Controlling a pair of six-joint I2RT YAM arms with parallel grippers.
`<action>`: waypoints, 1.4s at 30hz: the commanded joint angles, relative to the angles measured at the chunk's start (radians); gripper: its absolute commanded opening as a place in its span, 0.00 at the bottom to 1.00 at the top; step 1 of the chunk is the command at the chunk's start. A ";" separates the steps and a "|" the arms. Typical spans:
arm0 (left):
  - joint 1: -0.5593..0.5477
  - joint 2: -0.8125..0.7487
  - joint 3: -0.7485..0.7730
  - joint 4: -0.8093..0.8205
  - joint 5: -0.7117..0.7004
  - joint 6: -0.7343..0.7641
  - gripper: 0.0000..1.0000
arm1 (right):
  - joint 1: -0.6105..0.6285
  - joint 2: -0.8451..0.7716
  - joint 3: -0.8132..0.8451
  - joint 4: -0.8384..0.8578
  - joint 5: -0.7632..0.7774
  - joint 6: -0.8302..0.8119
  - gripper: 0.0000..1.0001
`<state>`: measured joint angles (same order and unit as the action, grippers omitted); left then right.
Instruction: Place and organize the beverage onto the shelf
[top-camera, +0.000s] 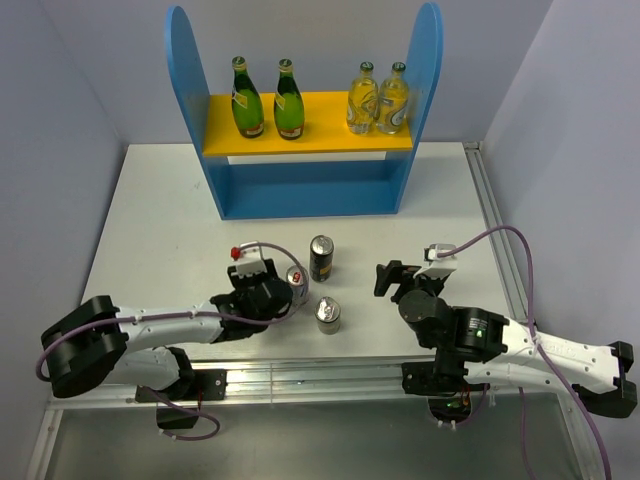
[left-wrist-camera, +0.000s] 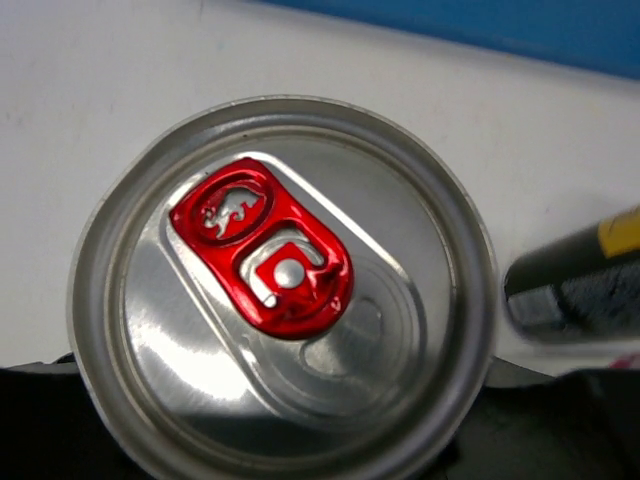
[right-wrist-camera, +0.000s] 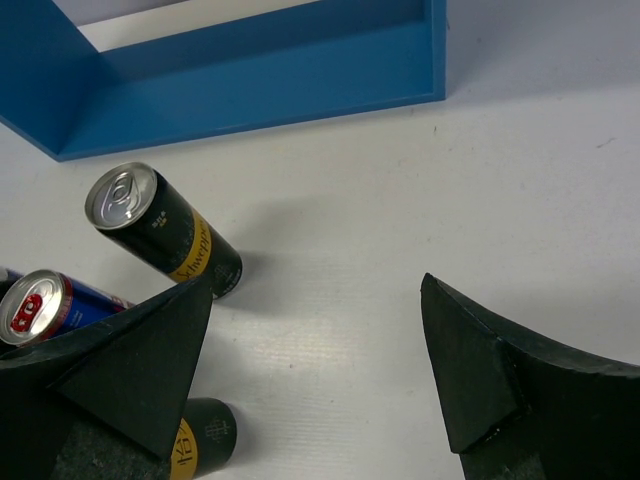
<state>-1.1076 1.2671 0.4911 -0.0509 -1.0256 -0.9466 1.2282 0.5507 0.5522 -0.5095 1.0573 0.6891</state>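
Note:
The blue shelf stands at the back; its yellow board holds two green bottles on the left and two pale clear bottles on the right. My left gripper is shut on a silver-blue can. Its red-tabbed top fills the left wrist view. One black-gold can stands to its right toward the back and another to its right toward the front. My right gripper is open and empty high above bare table, to the right of the cans.
The shelf's blue lower tier is open toward me. A raised rail runs along the table's right edge. Grey walls enclose the table on the left, right and back. The second black-gold can shows by my right gripper's left finger in the right wrist view.

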 joint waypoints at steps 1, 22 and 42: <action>0.083 -0.026 0.086 0.221 0.016 0.209 0.00 | 0.007 -0.014 -0.002 0.023 0.013 0.003 0.91; 0.572 0.471 0.530 0.539 0.341 0.516 0.00 | 0.007 -0.044 -0.012 0.029 0.001 -0.003 0.91; 0.698 0.689 0.688 0.543 0.429 0.526 0.02 | 0.007 -0.005 -0.006 0.034 0.009 -0.005 0.91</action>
<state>-0.4221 1.9583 1.1133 0.4221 -0.6144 -0.4229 1.2282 0.5343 0.5491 -0.5022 1.0458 0.6827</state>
